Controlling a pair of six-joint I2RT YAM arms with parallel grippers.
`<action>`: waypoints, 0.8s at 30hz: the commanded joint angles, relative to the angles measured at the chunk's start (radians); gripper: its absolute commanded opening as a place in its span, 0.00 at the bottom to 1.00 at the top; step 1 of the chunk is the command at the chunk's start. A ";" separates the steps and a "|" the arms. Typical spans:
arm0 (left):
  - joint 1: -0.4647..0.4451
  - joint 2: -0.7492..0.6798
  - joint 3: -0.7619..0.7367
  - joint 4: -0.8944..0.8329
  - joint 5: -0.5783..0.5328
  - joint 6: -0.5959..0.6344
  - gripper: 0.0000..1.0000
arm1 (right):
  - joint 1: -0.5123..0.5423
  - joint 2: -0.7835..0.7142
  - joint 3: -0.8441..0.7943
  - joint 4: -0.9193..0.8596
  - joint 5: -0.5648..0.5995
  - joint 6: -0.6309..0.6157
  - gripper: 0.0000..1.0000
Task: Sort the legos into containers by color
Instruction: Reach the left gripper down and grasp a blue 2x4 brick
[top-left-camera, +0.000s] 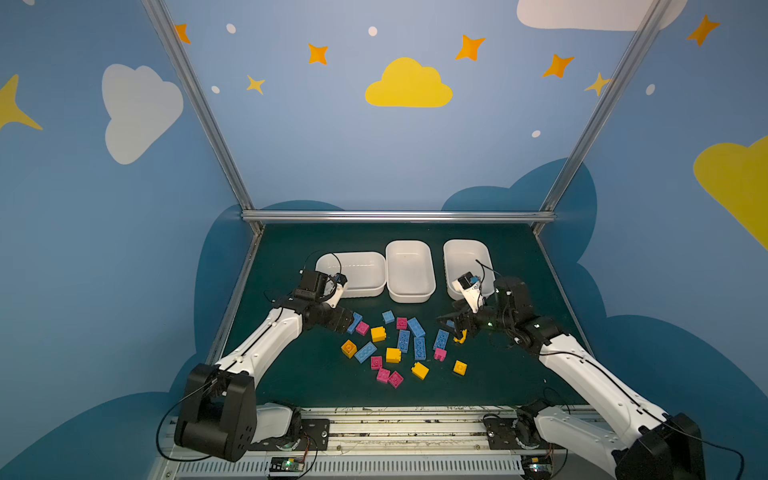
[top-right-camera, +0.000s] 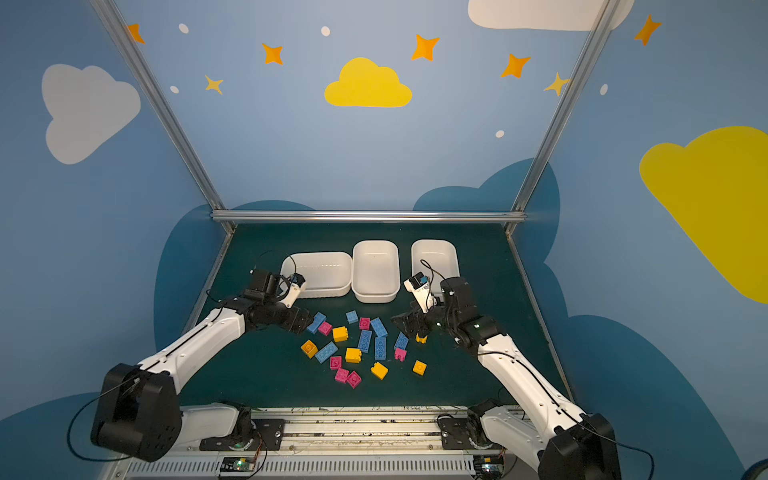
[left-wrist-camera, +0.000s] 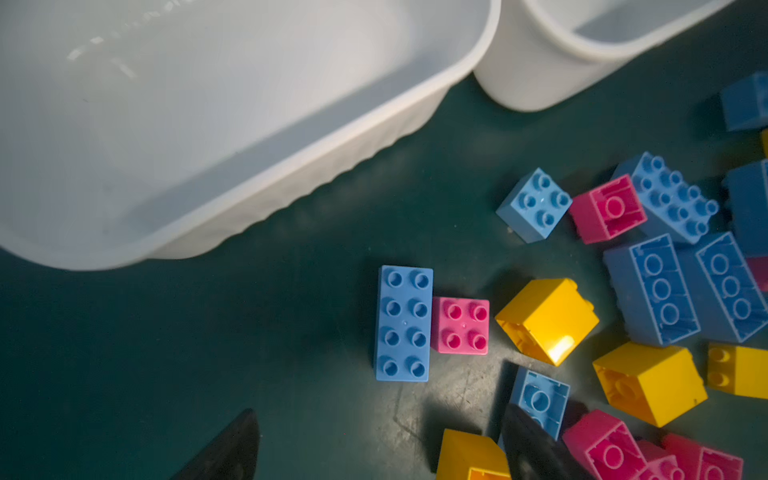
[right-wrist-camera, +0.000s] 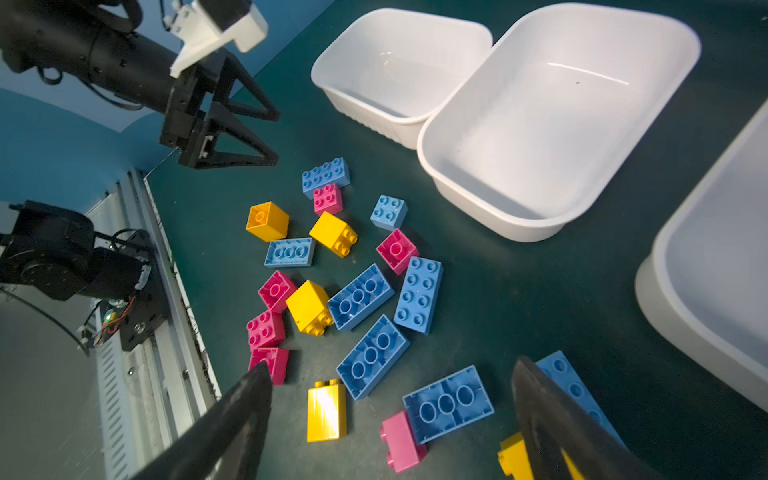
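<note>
Blue, yellow and pink legos lie scattered on the green mat in both top views. Behind them stand three empty white containers: left, middle and right. My left gripper is open low at the pile's left end. A long blue brick and a pink brick lie just ahead of its fingertips. My right gripper hangs open over the pile's right end. An upside-down blue brick and a pink one lie between its fingers. Neither gripper holds anything.
Aluminium rails bound the mat at the back and the front, with slanted posts at both back corners. Blue painted walls close the sides. The left arm shows in the right wrist view, beyond the pile.
</note>
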 joint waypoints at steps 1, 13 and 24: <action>-0.039 0.023 -0.003 0.014 -0.022 0.054 0.89 | 0.022 0.012 0.027 -0.021 0.028 0.004 0.89; -0.119 0.167 -0.022 0.089 -0.204 0.116 0.79 | 0.036 0.032 0.029 -0.029 0.066 -0.008 0.89; -0.128 0.256 0.003 0.137 -0.227 0.093 0.70 | 0.036 0.024 0.006 -0.030 0.092 0.003 0.89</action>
